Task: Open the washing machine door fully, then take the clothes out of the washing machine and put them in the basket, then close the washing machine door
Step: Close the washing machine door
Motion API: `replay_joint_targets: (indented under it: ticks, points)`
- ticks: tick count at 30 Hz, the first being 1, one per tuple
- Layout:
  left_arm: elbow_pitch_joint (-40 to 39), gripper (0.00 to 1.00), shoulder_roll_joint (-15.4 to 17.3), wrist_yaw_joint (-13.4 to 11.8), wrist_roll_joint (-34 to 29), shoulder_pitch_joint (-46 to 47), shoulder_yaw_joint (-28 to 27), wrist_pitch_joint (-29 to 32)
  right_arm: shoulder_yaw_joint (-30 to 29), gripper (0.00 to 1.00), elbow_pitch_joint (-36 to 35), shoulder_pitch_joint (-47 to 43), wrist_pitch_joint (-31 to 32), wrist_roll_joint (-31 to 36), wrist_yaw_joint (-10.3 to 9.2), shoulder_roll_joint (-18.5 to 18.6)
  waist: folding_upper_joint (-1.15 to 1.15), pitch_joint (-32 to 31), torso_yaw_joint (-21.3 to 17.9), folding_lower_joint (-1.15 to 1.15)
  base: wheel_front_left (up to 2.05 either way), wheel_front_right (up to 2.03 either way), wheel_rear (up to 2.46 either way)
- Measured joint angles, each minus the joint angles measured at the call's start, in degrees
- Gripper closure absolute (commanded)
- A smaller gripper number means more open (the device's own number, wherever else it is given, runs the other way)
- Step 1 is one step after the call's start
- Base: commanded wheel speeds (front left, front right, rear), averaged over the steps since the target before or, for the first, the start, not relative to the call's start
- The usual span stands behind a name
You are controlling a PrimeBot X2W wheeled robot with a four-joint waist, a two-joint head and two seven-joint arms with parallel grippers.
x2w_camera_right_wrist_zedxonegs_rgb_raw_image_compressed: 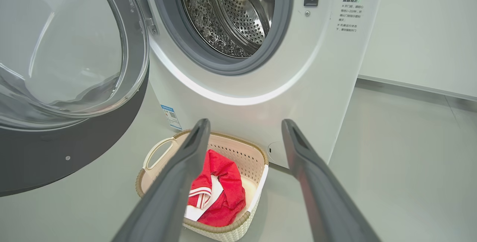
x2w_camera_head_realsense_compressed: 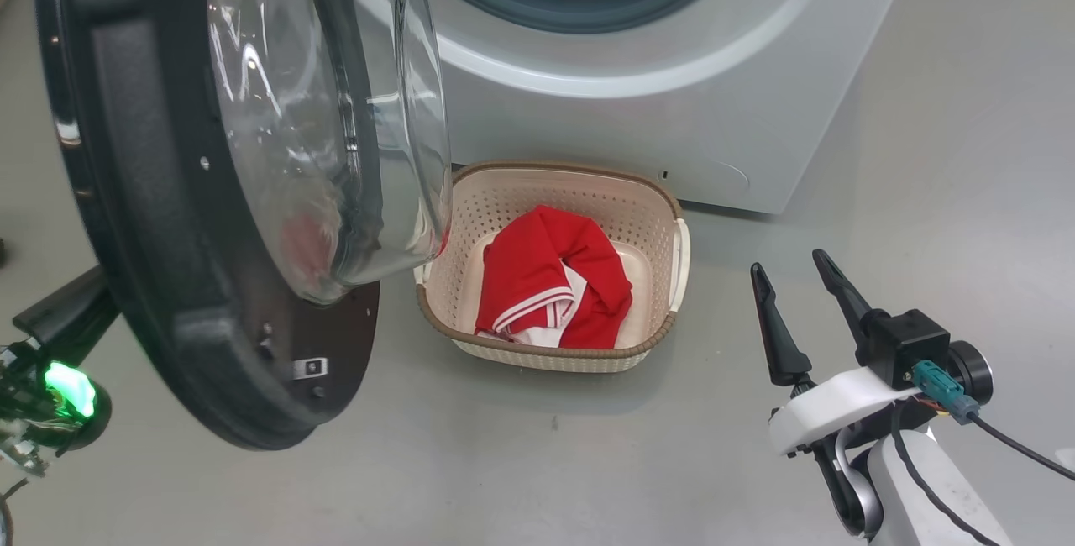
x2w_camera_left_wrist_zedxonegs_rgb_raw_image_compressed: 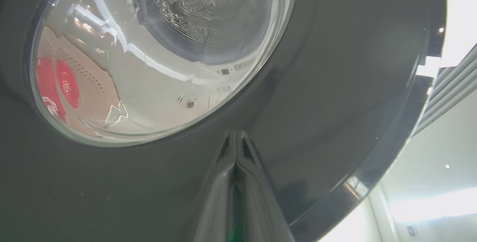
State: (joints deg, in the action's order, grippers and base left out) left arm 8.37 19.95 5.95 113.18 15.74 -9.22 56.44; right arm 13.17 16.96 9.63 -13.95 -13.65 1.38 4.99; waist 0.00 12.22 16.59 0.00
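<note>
The round black washing machine door stands swung open at the left, its glass bowl facing the white washing machine. The steel drum looks bare inside. Red clothes with white striped trim lie in the cream basket on the floor before the machine. My left gripper is shut, its tips against the door's outer black face below the window. My right gripper is open with nothing in it, to the right of the basket; in its wrist view the clothes lie between its fingers.
Grey floor lies around the basket and to the right of the machine. A white wall with a skirting edge runs behind on the right. My left arm's wrist with a green light sits behind the door's lower edge.
</note>
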Motion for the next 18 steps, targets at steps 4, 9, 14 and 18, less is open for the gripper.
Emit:
replay_joint_targets:
  ticks: [4,9,14,18]
  points:
    - [-3.12,1.00,-0.70,0.19,0.34,-0.74,0.76,1.25,0.05,0.00,-0.14,0.64,-0.01,-0.02,-0.02,-0.14,0.00,0.45,-1.50,0.00,0.00,0.00,0.00]
    - [-5.67,1.00,-1.00,0.24,0.35,-1.11,1.69,2.40,0.14,0.00,-0.13,0.71,-0.05,-0.36,-0.08,-0.51,0.00,0.83,-3.22,0.00,0.00,0.00,0.00]
    - [-7.68,1.00,-1.38,0.36,0.36,-1.79,2.12,2.82,0.40,0.00,0.02,0.87,-0.07,-0.47,-0.09,-0.97,0.00,1.15,-5.72,0.00,0.00,0.00,0.00]
    - [-8.83,1.00,-1.60,0.37,0.59,-2.01,2.22,2.94,0.63,0.00,0.09,1.10,-0.07,-0.88,-0.10,-1.22,0.00,1.33,-7.92,0.00,0.00,0.00,0.00]
